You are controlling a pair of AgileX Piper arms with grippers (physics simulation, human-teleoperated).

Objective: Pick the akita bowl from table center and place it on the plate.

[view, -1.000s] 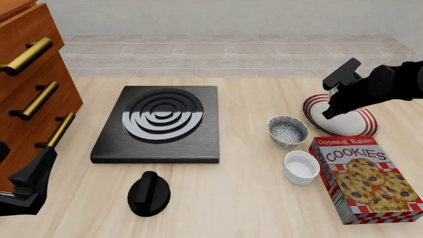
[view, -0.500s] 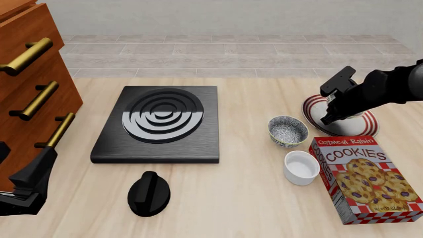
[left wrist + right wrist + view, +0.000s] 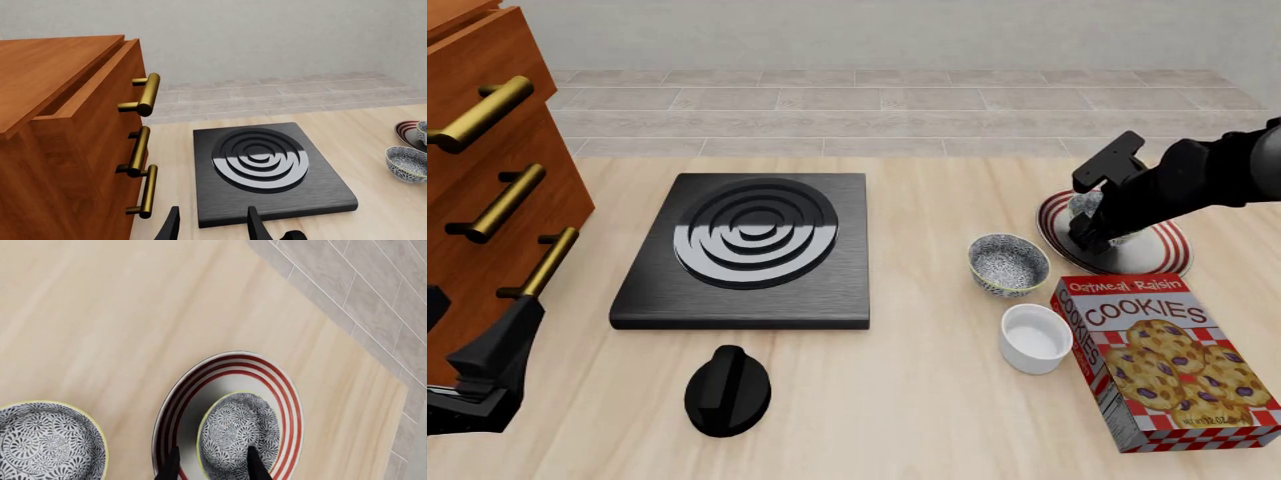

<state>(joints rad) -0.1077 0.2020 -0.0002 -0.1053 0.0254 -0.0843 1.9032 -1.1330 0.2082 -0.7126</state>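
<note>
The akita bowl (image 3: 235,432), speckled grey with a pale rim, sits inside the red-ringed white plate (image 3: 280,390) at the table's right side. In the front view the bowl (image 3: 1085,207) shows only partly behind the right arm, above the plate (image 3: 1169,250). My right gripper (image 3: 212,467) hangs just over the bowl with its fingers spread wide, one finger over the bowl and one beside it; contact cannot be made out. My left gripper (image 3: 212,226) stands open and empty, low at the near left (image 3: 487,375) by the drawers.
A near-identical speckled bowl (image 3: 1009,263) stands left of the plate, with a small white bowl (image 3: 1036,337) and a cookie box (image 3: 1169,352) in front. A black stove plate (image 3: 747,250), a black knob-shaped object (image 3: 727,390) and a wooden drawer cabinet (image 3: 481,170) occupy the centre and left.
The right arm has sunk a little and settled over the plate. The speckled bowl now shows beneath its gripper. The left arm has not moved.
</note>
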